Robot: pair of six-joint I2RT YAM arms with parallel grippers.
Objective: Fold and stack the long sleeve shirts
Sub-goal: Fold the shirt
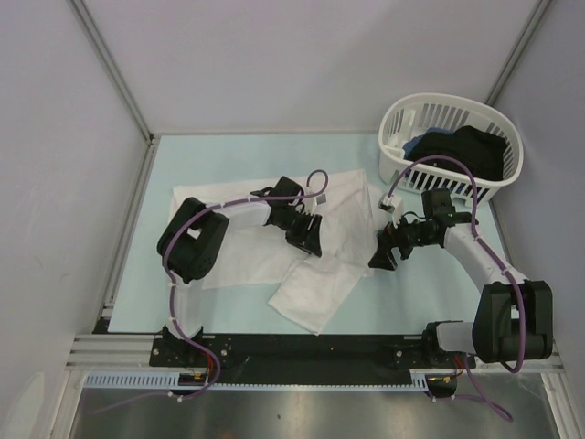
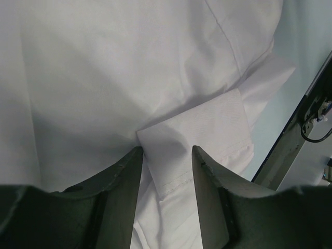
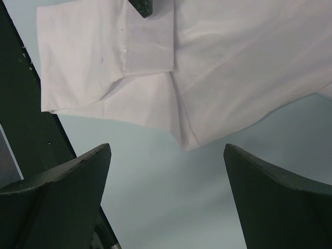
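Top external: one white shirt (image 1: 343,215), one basket (image 1: 395,117), left claw (image 1: 306,243) half-open and closing, right claw (image 1: 381,253) open.

Cloth and hard surfaces, tabletop rig.
Long sleeve shirt (image 1: 352,215) was thin, matt white cloth, softly creased, cuff (image 2: 202,129) hem stitched. Left gripper (image 2: 166,155) fingers (image 2: 123,192) looked dark, matt, faintly grainy. Laundry basket (image 1: 400,172) was smooth white plastic; table (image 1: 402,293) smooth and matt.

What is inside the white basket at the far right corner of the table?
The white basket holds a black pile of clothes and a bit of blue cloth at its left. Whatever lies under them, and the basket's floor, is covered.
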